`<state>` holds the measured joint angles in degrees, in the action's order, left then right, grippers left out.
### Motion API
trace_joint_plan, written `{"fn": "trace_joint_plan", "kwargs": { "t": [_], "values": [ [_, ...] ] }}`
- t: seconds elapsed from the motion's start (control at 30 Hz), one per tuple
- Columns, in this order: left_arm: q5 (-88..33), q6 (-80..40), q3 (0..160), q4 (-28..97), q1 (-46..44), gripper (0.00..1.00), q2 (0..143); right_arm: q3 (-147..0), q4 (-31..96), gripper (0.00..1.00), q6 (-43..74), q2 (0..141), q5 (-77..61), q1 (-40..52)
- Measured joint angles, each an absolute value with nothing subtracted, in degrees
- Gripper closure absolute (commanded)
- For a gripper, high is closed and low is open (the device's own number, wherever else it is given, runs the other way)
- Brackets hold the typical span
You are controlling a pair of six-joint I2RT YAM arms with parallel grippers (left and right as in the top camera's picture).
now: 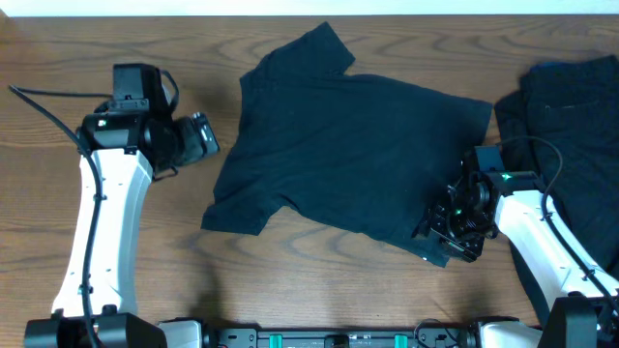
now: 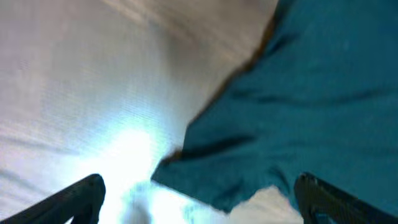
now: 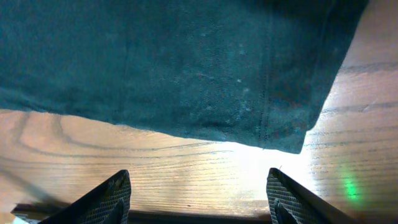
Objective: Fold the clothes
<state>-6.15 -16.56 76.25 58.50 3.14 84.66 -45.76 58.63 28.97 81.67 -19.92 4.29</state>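
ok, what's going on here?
A dark navy short-sleeved cloth T-shirt lies spread on the wooden table, unfolded. The right gripper is at its hem corner, open, holding nothing. The left gripper is open beside the shirt, not touching it. Another dark garment lies at the table's right edge.

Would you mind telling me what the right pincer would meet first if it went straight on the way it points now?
The right pincer would probably meet the T-shirt at its hem near the corner, past a strip of bare table; depth is unclear.
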Motion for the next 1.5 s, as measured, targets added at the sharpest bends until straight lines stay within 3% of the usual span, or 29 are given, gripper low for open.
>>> {"fn": "trace_joint_plan", "kwargs": {
  "t": [0.1,0.5,0.87,0.97,1.03,1.17,1.5],
  "values": [
    [-6.7,-17.3,74.1,58.9,3.2,0.29,84.7,-45.8,58.6,0.32,28.1,81.7,-19.9,4.3],
    [-9.1,-17.2,50.9,46.2,3.2,0.29,85.2,-45.7,58.3,0.34,27.7,81.7,-18.6,4.3],
    [-10.6,-16.3,43.9,32.4,3.2,0.29,85.2,-45.7,57.5,0.33,27.8,81.7,-18.3,4.3],
    [-11.8,-16.4,43.7,26.3,3.2,0.51,85.2,-45.7,56.8,0.33,27.7,81.7,-18.2,4.3],
    [-12.9,-16.0,43.7,22.9,3.2,0.58,85.2,-45.7,56.5,0.34,27.7,81.7,-18.2,4.3],
    [-13.8,-15.6,43.7,20.2,3.2,0.57,85.2,-45.7,56.6,0.33,27.7,81.7,-18.2,4.3],
    [-13.1,-13.3,43.6,29.9,3.2,0.51,85.2,-45.7,57.7,0.33,27.7,81.7,-18.2,4.3]
  ]
}}
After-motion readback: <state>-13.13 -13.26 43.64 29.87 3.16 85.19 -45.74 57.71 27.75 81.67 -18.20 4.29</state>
